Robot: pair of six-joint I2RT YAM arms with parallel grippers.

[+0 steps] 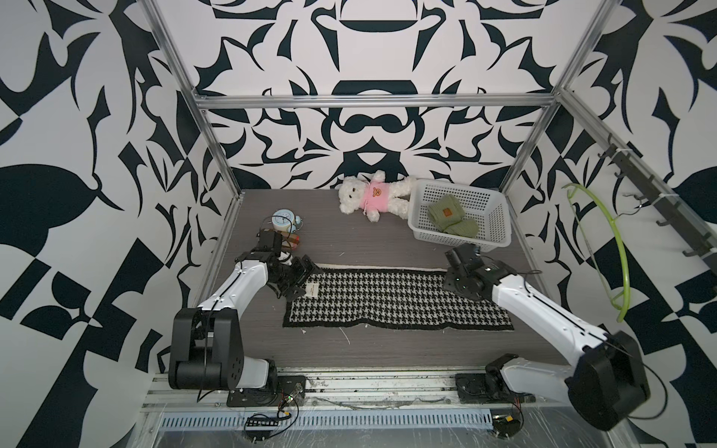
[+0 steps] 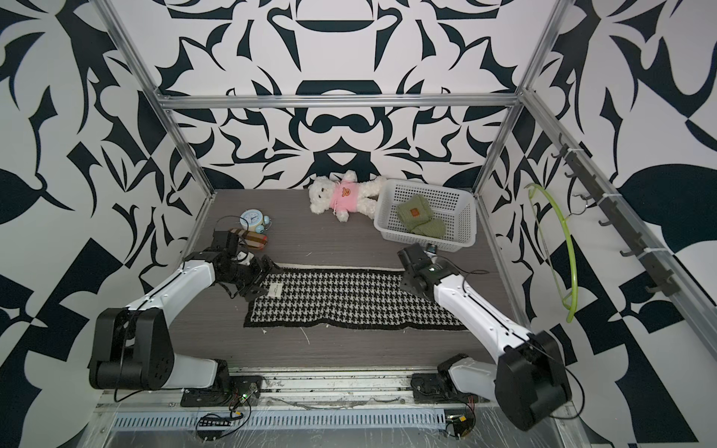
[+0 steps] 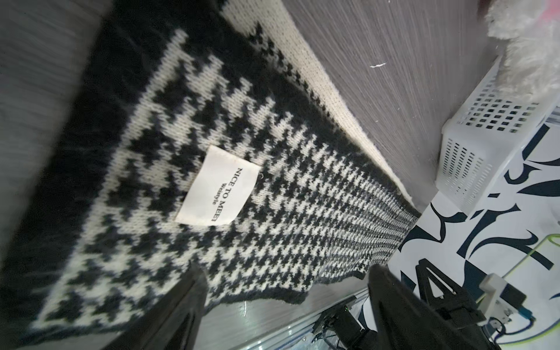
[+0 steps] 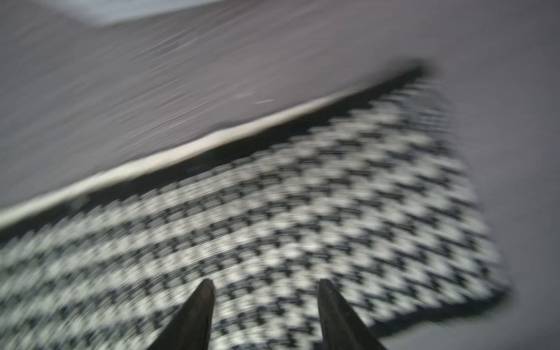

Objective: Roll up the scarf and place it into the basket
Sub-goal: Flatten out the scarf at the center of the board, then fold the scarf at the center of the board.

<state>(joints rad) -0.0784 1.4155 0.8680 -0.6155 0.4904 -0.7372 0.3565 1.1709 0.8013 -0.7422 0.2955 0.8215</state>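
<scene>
Your left gripper (image 3: 285, 269) is wide open, with nothing between its fingers. It is low over the end of the scarf (image 1: 388, 298) that carries the white label (image 3: 218, 188). I cannot tell if a fingertip touches the knit.

Your right gripper (image 4: 266, 283) also has its jaws apart and holds nothing. Its wrist view is blurred, but the two dark fingers show well, with only the houndstooth pattern under them. This gripper is over the opposite end of the scarf, the end nearer to the basket (image 1: 498, 217).

The scarf lies flat on the grey table (image 1: 388, 240), stretched from side to side between your two arms. In both top views no end is lifted and no turn of a roll is made. A cream strip shows along its far edge, so I think the scarf is folded once along its length, but this is only my reading.

The basket stands at the far right corner of the table, apart from the scarf and just beside the teddy bear (image 1: 372, 196). A green knitted thing (image 1: 450, 219) already lies inside it.

In my judgement you are at the very beginning. The scarf is spread and ready, but the whole rolling is left, and after it the carrying to the basket. The green thing takes part of the room there, so the roll should be tight.
</scene>
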